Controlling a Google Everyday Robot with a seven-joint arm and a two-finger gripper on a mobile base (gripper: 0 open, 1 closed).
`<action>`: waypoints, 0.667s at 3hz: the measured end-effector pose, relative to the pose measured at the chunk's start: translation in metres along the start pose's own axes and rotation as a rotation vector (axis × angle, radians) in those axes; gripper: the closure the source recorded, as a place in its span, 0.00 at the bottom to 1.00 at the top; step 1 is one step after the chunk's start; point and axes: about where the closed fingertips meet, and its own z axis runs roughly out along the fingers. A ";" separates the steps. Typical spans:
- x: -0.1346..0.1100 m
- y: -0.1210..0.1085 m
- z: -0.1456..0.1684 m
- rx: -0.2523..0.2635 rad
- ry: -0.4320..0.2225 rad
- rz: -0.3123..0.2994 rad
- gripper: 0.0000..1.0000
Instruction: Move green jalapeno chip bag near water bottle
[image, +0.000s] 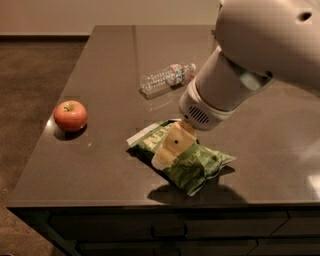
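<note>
White arm slanting down from upper right, gripper low on the green jalapeno chip bag's left half, seemingly touching it, grip state impossible to tell, bag flat near the table's front edge, water bottle lying behind, well apart

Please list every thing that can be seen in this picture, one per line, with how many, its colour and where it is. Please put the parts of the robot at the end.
table: one, dark grey-brown, fills the middle of the view.
green jalapeno chip bag: one, green with pale lettering, lying flat near the table's front edge.
water bottle: one, clear with a white cap and a coloured label, lying on its side behind the bag, apart from it.
apple: one, red, near the table's left edge.
floor: brown, left of the table.
arm: one, whitish, coming in from the upper right.
gripper: one, pale yellow, down at the left part of the bag.
</note>
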 end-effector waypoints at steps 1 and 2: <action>-0.002 -0.004 0.020 0.018 0.019 0.027 0.26; -0.001 -0.009 0.032 0.016 0.042 0.045 0.49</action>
